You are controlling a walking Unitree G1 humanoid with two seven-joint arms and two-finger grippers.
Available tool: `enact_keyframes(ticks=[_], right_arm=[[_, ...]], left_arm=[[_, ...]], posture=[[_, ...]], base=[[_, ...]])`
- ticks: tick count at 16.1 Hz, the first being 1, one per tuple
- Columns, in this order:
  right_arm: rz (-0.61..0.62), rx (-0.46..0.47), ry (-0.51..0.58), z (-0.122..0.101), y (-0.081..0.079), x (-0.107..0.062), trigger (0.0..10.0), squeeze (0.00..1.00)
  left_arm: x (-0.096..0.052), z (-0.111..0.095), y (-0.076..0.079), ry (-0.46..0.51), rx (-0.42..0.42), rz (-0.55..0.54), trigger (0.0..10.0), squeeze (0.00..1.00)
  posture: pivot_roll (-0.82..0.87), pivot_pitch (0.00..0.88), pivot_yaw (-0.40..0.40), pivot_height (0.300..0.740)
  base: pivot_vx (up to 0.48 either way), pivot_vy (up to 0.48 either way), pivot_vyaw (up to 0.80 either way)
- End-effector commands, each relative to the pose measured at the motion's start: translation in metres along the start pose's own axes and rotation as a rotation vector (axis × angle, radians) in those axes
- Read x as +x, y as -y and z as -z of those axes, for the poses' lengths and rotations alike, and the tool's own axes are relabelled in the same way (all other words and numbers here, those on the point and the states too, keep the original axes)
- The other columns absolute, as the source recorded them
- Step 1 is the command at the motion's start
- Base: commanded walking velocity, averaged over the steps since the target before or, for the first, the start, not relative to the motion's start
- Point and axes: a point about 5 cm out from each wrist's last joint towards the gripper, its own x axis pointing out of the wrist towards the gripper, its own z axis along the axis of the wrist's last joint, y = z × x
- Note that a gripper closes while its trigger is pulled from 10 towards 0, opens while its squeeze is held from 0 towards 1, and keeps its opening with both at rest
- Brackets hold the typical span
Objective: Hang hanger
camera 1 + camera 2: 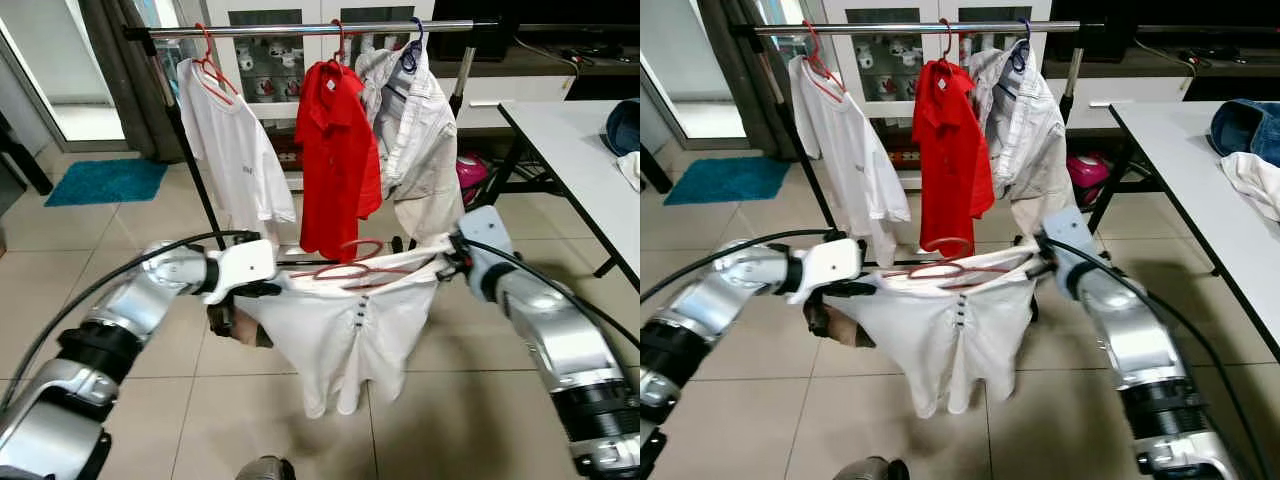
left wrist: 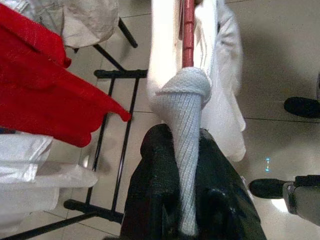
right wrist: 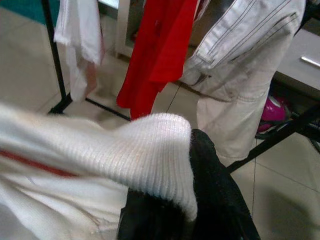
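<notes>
The red hanger [image 1: 345,268] is lying roughly flat in mid-air inside a white polo shirt [image 1: 345,335], stretched between the two arms in front of the clothes rack [image 1: 330,30], sitting below the rail and near the hem of the red shirt. The left gripper [image 1: 262,288], at about 9 o'clock from the shirt, has its black fingers [image 2: 157,165] squeezed tight on one side of the ribbed collar, and you can see the red hanger arm poking out of the fabric just past them in the left wrist view. The right gripper [image 1: 455,262], over at 3 o'clock, is pinched closed on the other side of the ribbed collar, which folds over its fingers [image 3: 212,175] in the right wrist view. Up on the rail there's a white t-shirt [image 1: 235,150] at 11 o'clock, a red polo shirt [image 1: 338,160] at 12 and a pale jacket [image 1: 420,140] at 1, each on its own hanger. A white table [image 1: 580,160] with some clothes on it sits off at 2 o'clock, and a teal mat [image 1: 105,182] lies on the tile floor at 10 o'clock.
</notes>
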Motion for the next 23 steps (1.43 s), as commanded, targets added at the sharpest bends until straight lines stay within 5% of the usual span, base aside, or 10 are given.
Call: enact_keyframes(ticks=[1, 7, 10, 12, 13, 23], right_arm=[[-0.005, -0.027, 0.011, -0.002, 0.004, 0.001, 0.0, 0.00], [-0.090, -0.019, 0.033, -0.021, -0.013, 0.006, 0.0, 0.00], [-0.131, -0.025, 0.030, -0.025, -0.017, 0.002, 0.0, 0.00], [-0.134, -0.019, 0.015, -0.025, -0.019, 0.002, 10.0, 0.00], [-0.142, 0.010, 0.011, -0.025, -0.020, 0.002, 10.0, 0.96], [-0.119, 0.008, -0.023, -0.023, -0.014, 0.001, 10.0, 1.00]], left_arm=[[-0.005, -0.001, -0.003, 0.009, -0.003, -0.023, 0.0, 0.00], [0.021, -0.016, 0.008, 0.055, -0.036, 0.003, 0.0, 0.00], [0.022, -0.013, 0.005, 0.030, -0.050, -0.028, 0.0, 0.00], [0.020, -0.013, 0.003, 0.026, -0.053, -0.041, 0.0, 0.00], [0.019, -0.013, 0.002, 0.023, -0.055, -0.044, 0.0, 0.00], [0.017, -0.011, 0.000, 0.013, -0.062, -0.058, 0.0, 0.00]], posture=[[-0.05, 0.000, 0.068, 0.740], [-0.06, 0.000, 0.061, 0.740], [-0.07, 0.000, 0.060, 0.740], [-0.06, 0.000, 0.059, 0.740], [-0.06, 0.000, 0.058, 0.740], [-0.06, 0.000, 0.060, 0.740]], base=[[0.000, 0.000, 0.00], [0.000, 0.000, 0.00], [0.000, 0.000, 0.00], [0.000, 0.000, 0.00], [0.000, 0.000, 0.00], [0.000, 0.000, 0.00]])
